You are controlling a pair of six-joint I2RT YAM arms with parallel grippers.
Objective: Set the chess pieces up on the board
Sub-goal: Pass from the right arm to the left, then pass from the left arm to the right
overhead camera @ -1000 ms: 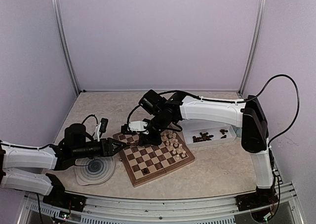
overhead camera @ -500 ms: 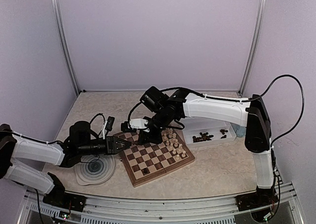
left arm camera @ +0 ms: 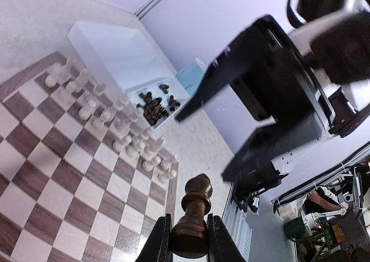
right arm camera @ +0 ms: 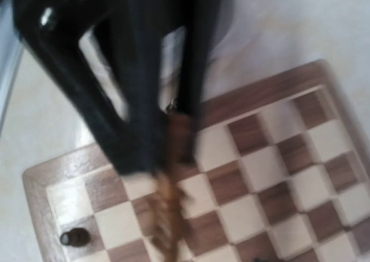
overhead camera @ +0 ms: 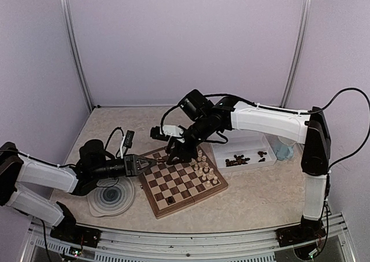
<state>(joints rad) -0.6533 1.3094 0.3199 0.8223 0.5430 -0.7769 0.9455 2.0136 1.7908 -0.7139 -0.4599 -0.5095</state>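
Lilac walls and a pale marbled desk [overhead camera: 254,201] frame the action, and we find the board [overhead camera: 191,209] lying at an angle in the middle. Our left end effector [left arm camera: 189,246] is pinched nearly closed on the base of a dark piece [left arm camera: 195,207], which lies level, pointing out from the fingertips [left arm camera: 162,243] right at the board's left corner. The cream pieces [overhead camera: 203,168] stand in two rows along the right side. A lone dark piece [overhead camera: 170,199] sits near the near corner, and more dark ones wait in the white tray [overhead camera: 254,141] beyond the board.

Our right end effector [overhead camera: 173,153] hovers over the far left of the board, close to the left one. Its own camera view is smeared, with a brown shape at the fingertips, but the gripper is letting go.

As we read it, the step in hand is passing this dark piece from the right gripper to the left. To place it well afterwards, we bring it down vertically over the middle of one square. We let go only once the base sits flat, then lift straight up so the fingers don't tip it. The arms are crowding the same end, so we give the right one room before descending. We cannot make out the held piece's rank from here.
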